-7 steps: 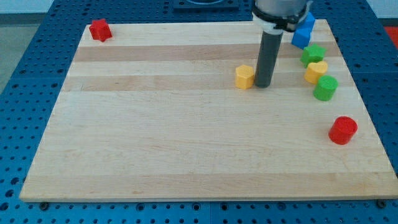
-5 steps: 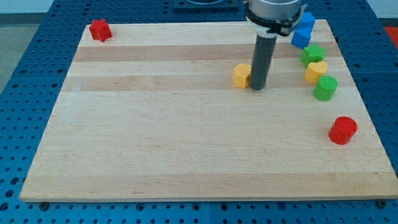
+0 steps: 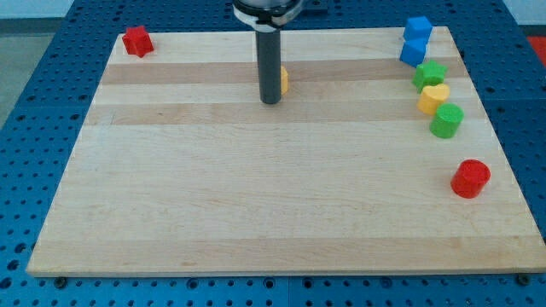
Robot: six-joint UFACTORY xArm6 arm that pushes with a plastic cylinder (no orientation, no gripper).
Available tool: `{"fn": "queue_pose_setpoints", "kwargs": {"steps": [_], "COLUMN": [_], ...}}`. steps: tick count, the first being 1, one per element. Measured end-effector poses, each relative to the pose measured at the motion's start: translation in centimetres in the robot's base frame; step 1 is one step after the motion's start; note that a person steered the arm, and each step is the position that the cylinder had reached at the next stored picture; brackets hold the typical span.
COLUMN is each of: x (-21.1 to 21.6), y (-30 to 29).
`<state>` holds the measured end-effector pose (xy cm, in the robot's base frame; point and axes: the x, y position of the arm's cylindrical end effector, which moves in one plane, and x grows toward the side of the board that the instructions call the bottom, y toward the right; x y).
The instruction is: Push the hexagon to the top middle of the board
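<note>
The yellow hexagon (image 3: 284,81) lies near the board's top middle, mostly hidden behind my rod; only its right edge shows. My tip (image 3: 270,101) rests on the board just in front of and to the left of the hexagon, touching or nearly touching it.
A red block (image 3: 136,40) sits at the top left corner. Two blue blocks (image 3: 415,41) are at the top right, with a green block (image 3: 429,74), a yellow heart-like block (image 3: 432,98) and a green block (image 3: 446,120) below them. A red cylinder (image 3: 470,178) lies at right.
My rod has swept left and toward the view's top. The yellow hexagon moved with it, from right of centre to the top middle, and is now mostly hidden behind the rod.
</note>
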<state>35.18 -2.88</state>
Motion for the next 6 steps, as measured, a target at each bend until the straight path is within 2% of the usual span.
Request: {"fn": "queue_pose_setpoints", "kwargs": {"steps": [4, 5, 6], "x": [-6.9, -2.9, -2.5], "y": [0.0, 0.9, 3.3]}}
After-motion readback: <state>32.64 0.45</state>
